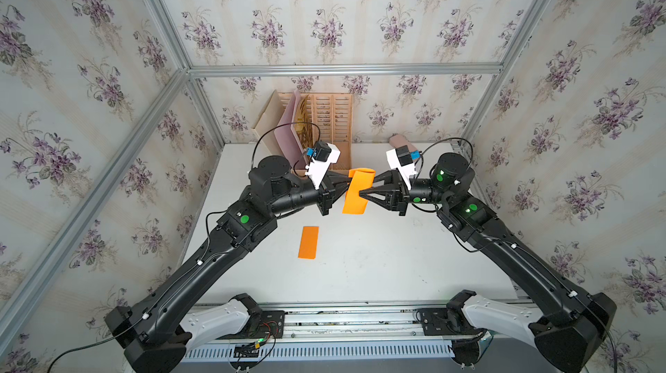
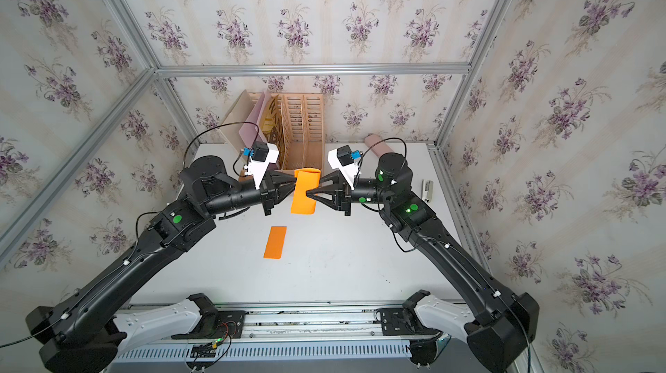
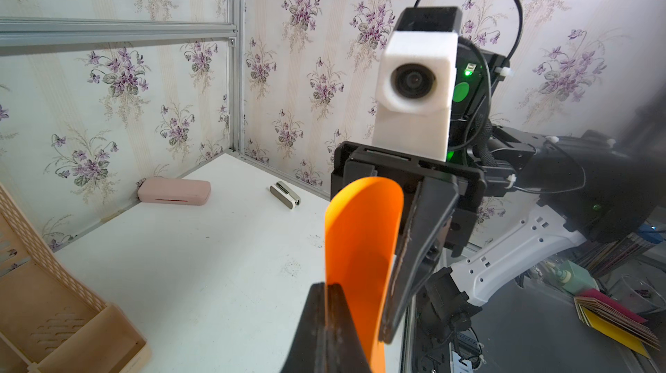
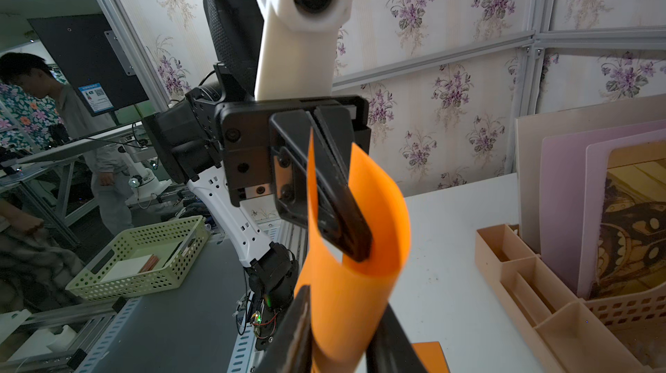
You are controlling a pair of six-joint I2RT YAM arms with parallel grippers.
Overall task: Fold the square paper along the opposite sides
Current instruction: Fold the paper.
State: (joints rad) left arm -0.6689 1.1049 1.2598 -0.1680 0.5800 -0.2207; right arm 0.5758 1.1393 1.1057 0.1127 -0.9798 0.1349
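- The left hand (image 3: pixel 327 290) is clamped tight on one edge of the orange paper (image 1: pixel 356 191), held in the air near the middle of the surface's (image 1: pixel 396 263) far edge.
- The right hand (image 4: pixel 342 311) has its jaws partway apart, one on either side of the paper's curled loop.
- A folded orange strip (image 1: pixel 308 242) lies flat mid-surface.
- The blue QR label (image 4: pixel 95 96) has print too small to read.

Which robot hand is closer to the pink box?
Right. The right gripper reaches in from the same side as the rounded pink plastic case; the left gripper, pinching the orange paper sheet, is across that sheet, farther off.
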